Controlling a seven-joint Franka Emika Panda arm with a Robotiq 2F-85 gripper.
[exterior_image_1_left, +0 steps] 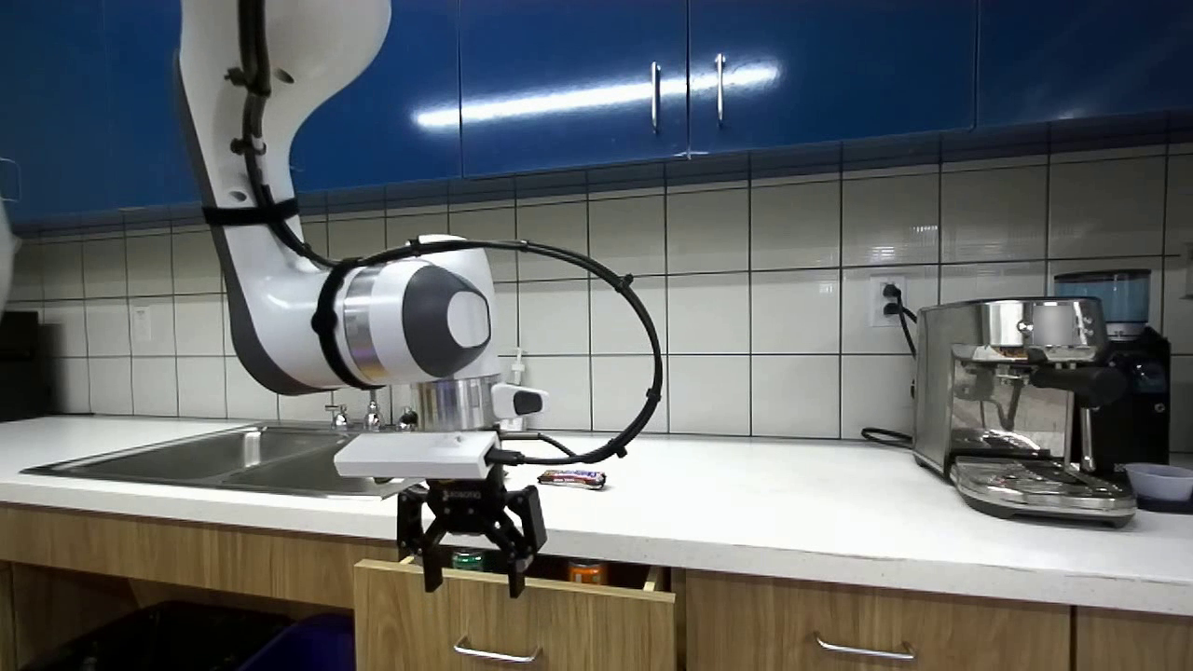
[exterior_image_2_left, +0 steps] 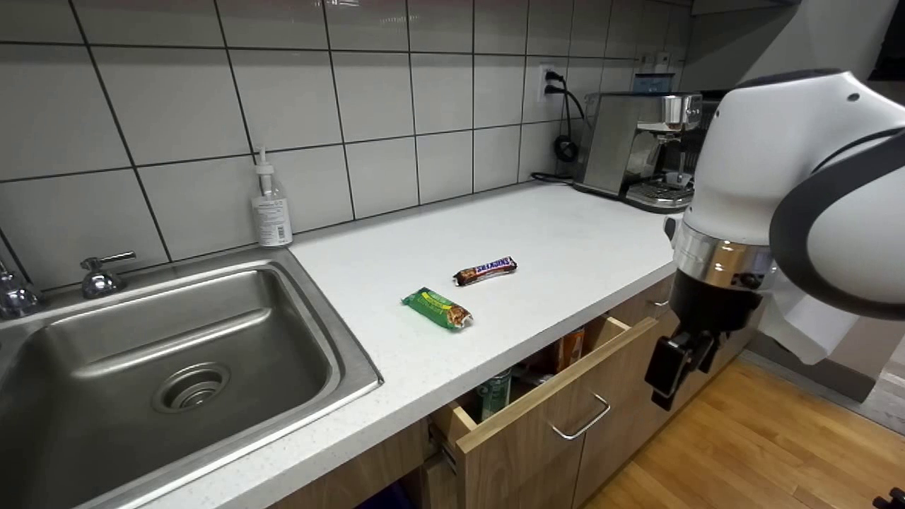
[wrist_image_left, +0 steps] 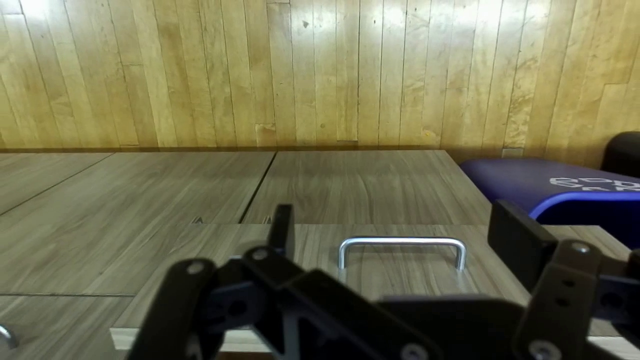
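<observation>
My gripper [exterior_image_1_left: 475, 585] is open and empty, pointing down in front of a partly open wooden drawer [exterior_image_1_left: 606, 624]. It also shows in an exterior view [exterior_image_2_left: 680, 378], apart from the drawer front. In the wrist view, the silver drawer handle [wrist_image_left: 402, 241] appears between the spread fingers [wrist_image_left: 395, 230], beyond them and untouched. Inside the drawer are a green can [exterior_image_2_left: 495, 394] and an orange item [exterior_image_2_left: 570, 348]; other contents are partly hidden. On the white counter lie a Snickers bar [exterior_image_2_left: 486, 270] and a green snack packet [exterior_image_2_left: 438, 309].
A steel sink [exterior_image_2_left: 311, 311] adjoins the counter [exterior_image_2_left: 382, 261], with a soap bottle [exterior_image_2_left: 271, 212] behind. A coffee machine [exterior_image_1_left: 1016, 401] stands at the far end. Blue cabinets [exterior_image_1_left: 569, 56] hang above. A purple bin [wrist_image_left: 505, 180] sits beside the lower cabinet.
</observation>
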